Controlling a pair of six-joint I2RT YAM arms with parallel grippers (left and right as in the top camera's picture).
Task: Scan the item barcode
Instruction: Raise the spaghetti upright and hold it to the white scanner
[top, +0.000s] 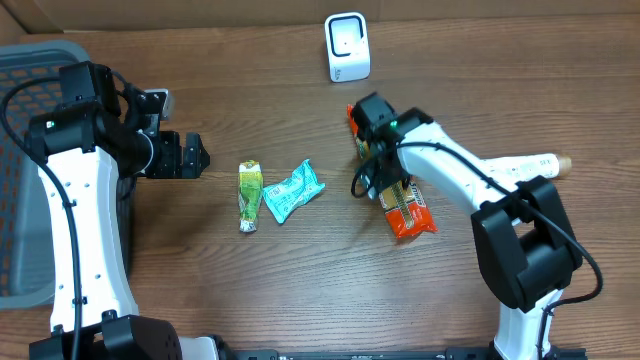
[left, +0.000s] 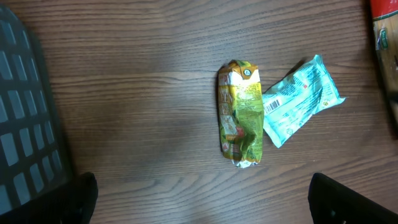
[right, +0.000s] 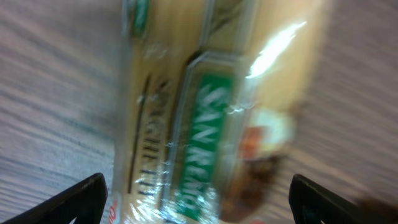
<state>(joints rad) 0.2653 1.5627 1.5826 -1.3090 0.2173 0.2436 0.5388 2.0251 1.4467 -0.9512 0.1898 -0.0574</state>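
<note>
Right pincer (right: 202, 199) hangs wide open over the pasta pack (top: 408, 213), long axis 11 to 5 o'clock, scanner (top: 347, 47) off at 11; left pincer (top: 190, 155) open too, way off at 9

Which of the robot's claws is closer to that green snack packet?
Left. The left gripper hovers open close beside the green packet. The right gripper is farther off on the opposite side, beyond the teal packet, over the spaghetti pack.
</note>
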